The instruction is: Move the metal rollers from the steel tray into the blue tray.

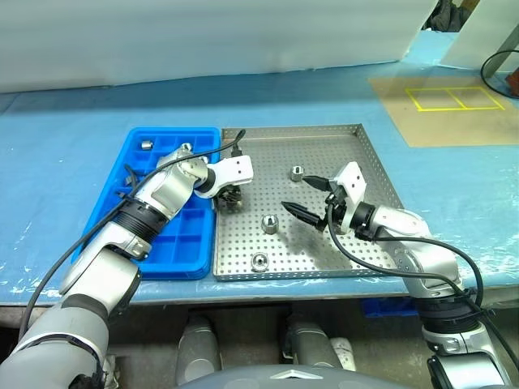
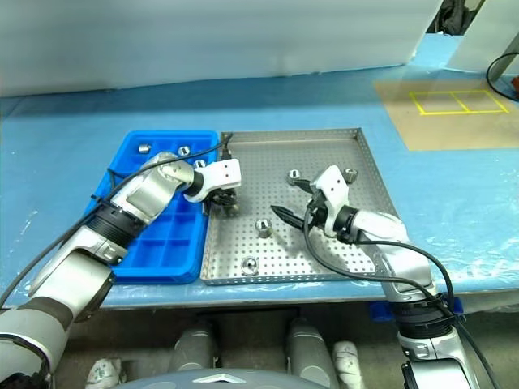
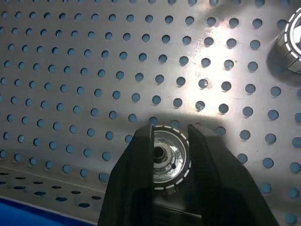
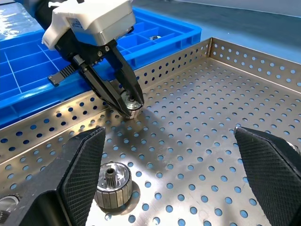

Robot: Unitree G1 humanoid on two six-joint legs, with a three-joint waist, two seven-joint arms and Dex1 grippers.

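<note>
L gripper (image 3: 170, 157) is clamped on one of the metal rollers (image 3: 168, 157), low on the steel tray (image 1: 369, 174) floor near its edge beside the blue tray (image 1: 138, 166); roller looks still down on the perforated floor, not lifted yet. R gripper (image 1: 312, 203) hangs mid-tray, jaws spread wide, holding nothing. Progress: I count 2 rollers already in blue tray's far compartments, poss. a third but can't tell. Left in steel tray: the gripped one plus approx. 4 loose. So I judge under half done; next is lift and carry across.
</note>
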